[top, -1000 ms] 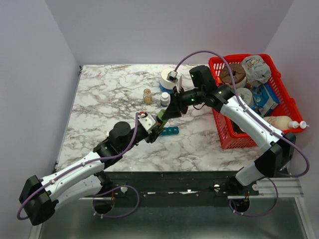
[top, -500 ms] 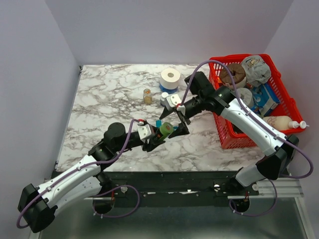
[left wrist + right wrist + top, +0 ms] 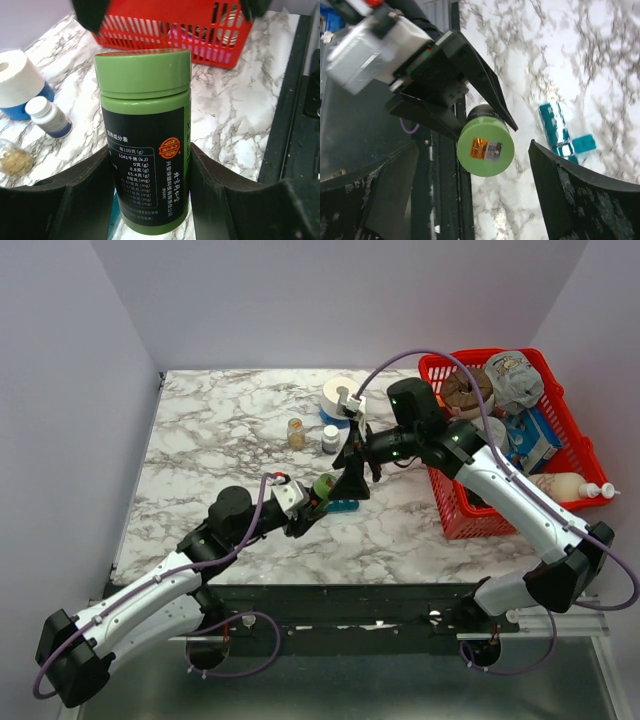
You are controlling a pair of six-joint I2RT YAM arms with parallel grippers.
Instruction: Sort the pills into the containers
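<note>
Bottle [image 3: 145, 125] is sitting clamped in your left tool [image 3: 146, 165]; right tool [image 3: 472, 150], spread wide, is risking knocking it loose.

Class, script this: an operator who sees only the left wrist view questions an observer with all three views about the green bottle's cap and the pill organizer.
Operator: Is the right gripper on the cap?
Observer: No. The right gripper is open, fingers wide on either side of the green bottle's cap, not touching it.
Operator: Where is the organizer?
Observer: The teal pill organizer lies on the marble table beside the bottle, one end lid flipped open.
</note>
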